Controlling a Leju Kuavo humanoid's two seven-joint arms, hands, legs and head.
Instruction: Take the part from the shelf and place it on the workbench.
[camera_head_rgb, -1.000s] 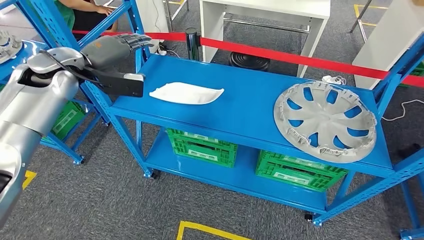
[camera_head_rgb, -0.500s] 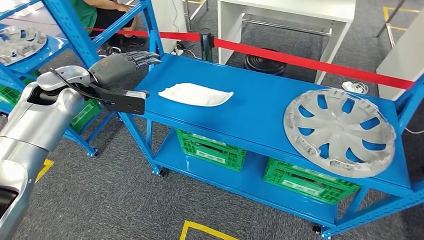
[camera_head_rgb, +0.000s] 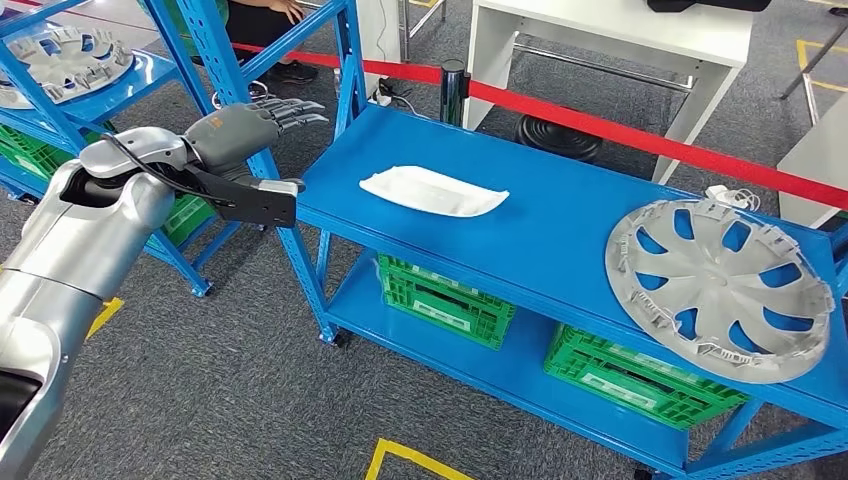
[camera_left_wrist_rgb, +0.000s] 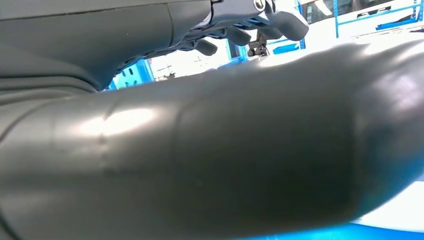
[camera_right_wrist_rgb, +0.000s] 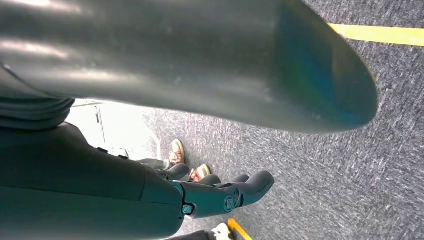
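On the blue shelf top (camera_head_rgb: 560, 230) lie a white curved part (camera_head_rgb: 432, 190) towards its left and a silver wheel cover (camera_head_rgb: 722, 286) at its right end. My left hand (camera_head_rgb: 250, 125) is raised just outside the shelf's left end, level with the corner post, fingers stretched out and holding nothing; it is well short of the white part. The left wrist view has its thick thumb (camera_left_wrist_rgb: 225, 150) across the picture with the dark fingers (camera_left_wrist_rgb: 240, 27) beyond. My right hand (camera_right_wrist_rgb: 220, 195) hangs over the grey carpet with nothing in it, fingers loosely apart.
Green crates (camera_head_rgb: 435, 300) stand on the lower shelf. A second blue rack at the left holds another wheel cover (camera_head_rgb: 60, 55). A red barrier tape (camera_head_rgb: 620, 128) and white tables (camera_head_rgb: 610, 35) run behind the shelf. A person (camera_head_rgb: 265, 12) sits at the back left; shoes (camera_right_wrist_rgb: 176, 151) are near.
The whole picture has slid to the right and down, so the camera has moved. My left hand now sits a little further outside the shelf's left corner. Nothing on the shelf has moved.
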